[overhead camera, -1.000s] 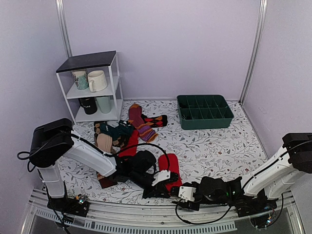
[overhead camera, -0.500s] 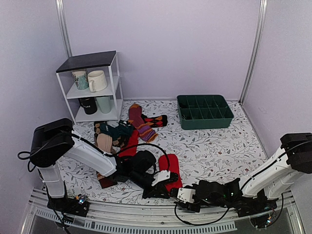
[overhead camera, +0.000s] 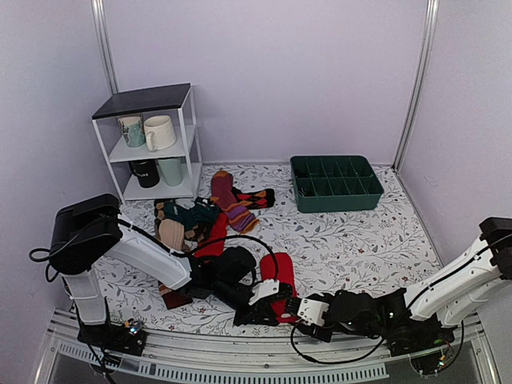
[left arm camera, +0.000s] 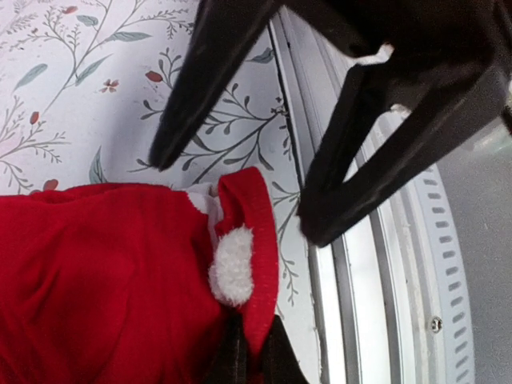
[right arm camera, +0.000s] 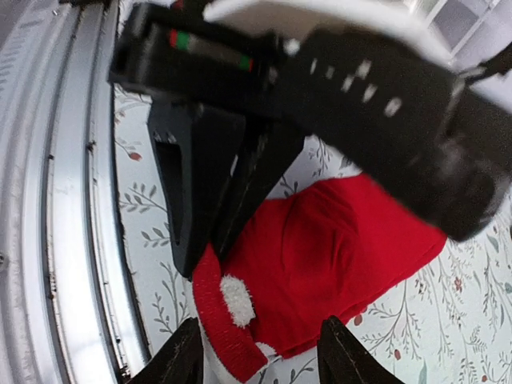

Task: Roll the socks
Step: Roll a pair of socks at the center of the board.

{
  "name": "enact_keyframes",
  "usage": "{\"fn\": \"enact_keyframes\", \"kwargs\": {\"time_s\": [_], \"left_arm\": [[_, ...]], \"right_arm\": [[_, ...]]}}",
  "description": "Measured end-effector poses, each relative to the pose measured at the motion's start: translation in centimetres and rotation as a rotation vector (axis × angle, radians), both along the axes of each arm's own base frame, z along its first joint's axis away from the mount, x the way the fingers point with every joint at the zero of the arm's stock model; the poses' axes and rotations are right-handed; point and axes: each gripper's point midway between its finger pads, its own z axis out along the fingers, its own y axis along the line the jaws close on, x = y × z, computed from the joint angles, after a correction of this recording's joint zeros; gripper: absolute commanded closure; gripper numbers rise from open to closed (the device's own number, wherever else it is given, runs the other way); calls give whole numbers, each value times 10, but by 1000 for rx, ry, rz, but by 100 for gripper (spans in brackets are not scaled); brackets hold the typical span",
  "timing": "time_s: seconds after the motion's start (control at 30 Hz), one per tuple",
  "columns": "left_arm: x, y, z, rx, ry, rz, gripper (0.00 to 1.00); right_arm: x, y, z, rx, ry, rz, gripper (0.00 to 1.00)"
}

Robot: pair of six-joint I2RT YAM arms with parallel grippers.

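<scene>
The left gripper (left arm camera: 250, 356) is pinching its jaws tight on the folded edge of the red socks (left arm camera: 112, 280). The right gripper (right arm camera: 260, 326) is holding its jaws apart, with that sock edge sitting between them. The red socks are lying on the flowery table (overhead camera: 344, 240), near its front edge.

Robot arms: two, a left arm (overhead camera: 152, 260) and a right arm (overhead camera: 452, 280)
Grippers: two, a left gripper (left arm camera: 250, 356) and a right gripper (right arm camera: 260, 356)
Shelf rack (overhead camera: 144, 100): one
Mugs (overhead camera: 160, 132): four, two on each shelf
Green tray (overhead camera: 336, 202): one
Red socks (overhead camera: 278, 274): one folded bundle, number of socks in it unclear
Other socks (overhead camera: 192, 216): one tangled heap, too jumbled to count
Striped sock (overhead camera: 230, 202): one
Diamond-patterned sock (overhead camera: 258, 196): one
</scene>
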Motion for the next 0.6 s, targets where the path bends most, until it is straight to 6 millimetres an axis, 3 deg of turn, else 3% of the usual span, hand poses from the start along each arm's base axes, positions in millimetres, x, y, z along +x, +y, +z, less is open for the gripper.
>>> {"fn": "enact_keyframes", "kwargs": {"time_s": [0.17, 0.4, 0.6], "left_arm": [[0, 0, 0, 0, 0, 0, 100], [0, 0, 0, 0, 2, -2, 100], [-1, 0, 0, 0, 3, -2, 100]], "right_arm": [[-20, 9, 29, 108, 20, 91, 52], [-30, 15, -8, -6, 49, 144, 51], [-25, 18, -14, -37, 15, 136, 51]]}}
